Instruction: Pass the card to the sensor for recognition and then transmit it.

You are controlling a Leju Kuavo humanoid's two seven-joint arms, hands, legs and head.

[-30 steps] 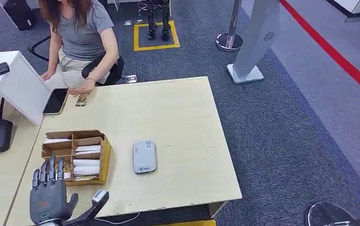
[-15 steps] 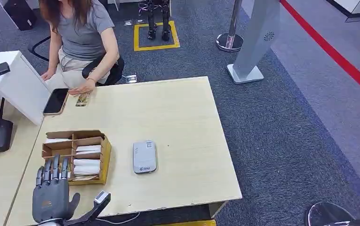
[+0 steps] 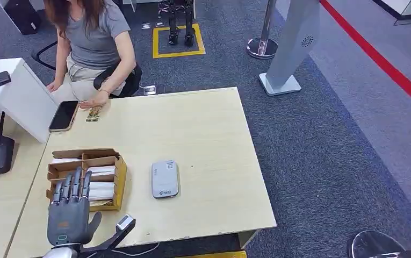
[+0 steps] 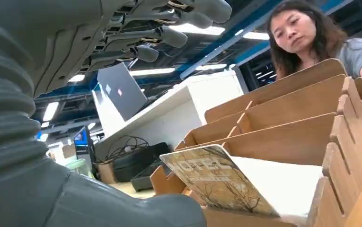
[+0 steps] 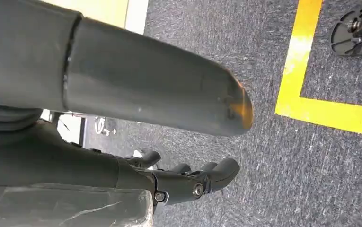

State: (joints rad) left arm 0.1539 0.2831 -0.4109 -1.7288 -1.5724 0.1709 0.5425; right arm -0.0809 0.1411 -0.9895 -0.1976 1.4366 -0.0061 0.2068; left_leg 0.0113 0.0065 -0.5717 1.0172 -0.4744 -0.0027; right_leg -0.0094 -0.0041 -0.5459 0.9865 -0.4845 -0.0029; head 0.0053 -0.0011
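The left hand hovers with fingers spread, holding nothing, over the near end of the cardboard box on the tabletop. A printed card leans tilted in the box's nearest compartment, long axis slanting upward. The grey sensor lies at 3 o'clock of the box, long axis toward 12. The right hand hangs over carpet, fingers curled.

The pale wooden table carries a cardboard card box, a grey sensor, a phone.
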